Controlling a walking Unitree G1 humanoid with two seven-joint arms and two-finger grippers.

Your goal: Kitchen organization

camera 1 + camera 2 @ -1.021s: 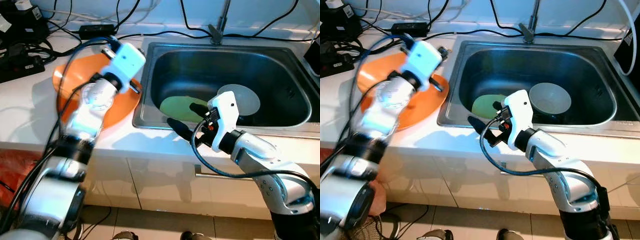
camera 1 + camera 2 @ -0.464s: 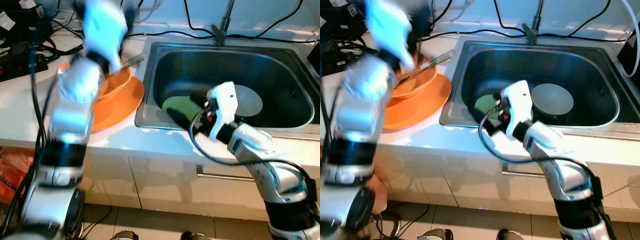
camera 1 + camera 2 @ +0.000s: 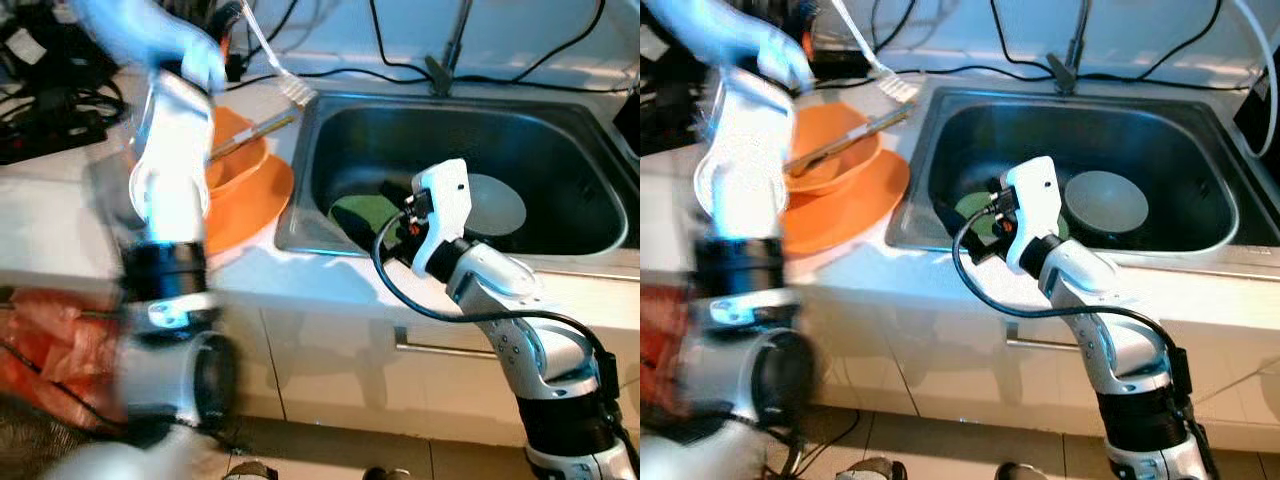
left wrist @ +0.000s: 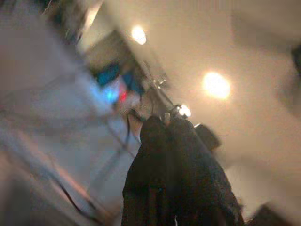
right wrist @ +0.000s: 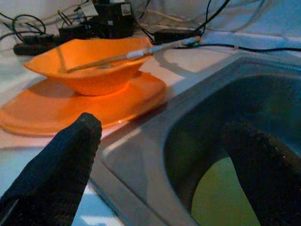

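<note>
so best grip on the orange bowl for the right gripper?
Probably pinch the orange bowl by its near rim, coming in over the sink edge. The wall flares outward and is thin, so one finger inside and one outside should fit. Avoid the side where the long utensil lies across the rim. The right gripper is open, low by the sink edge.

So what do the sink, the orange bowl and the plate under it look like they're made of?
The sink looks like brushed stainless steel: grey metal with soft reflections on its walls. The orange bowl and orange plate seem to be plastic or melamine, with uniform colour and a smooth, slightly glossy surface; glazed ceramic can't be ruled out.
</note>
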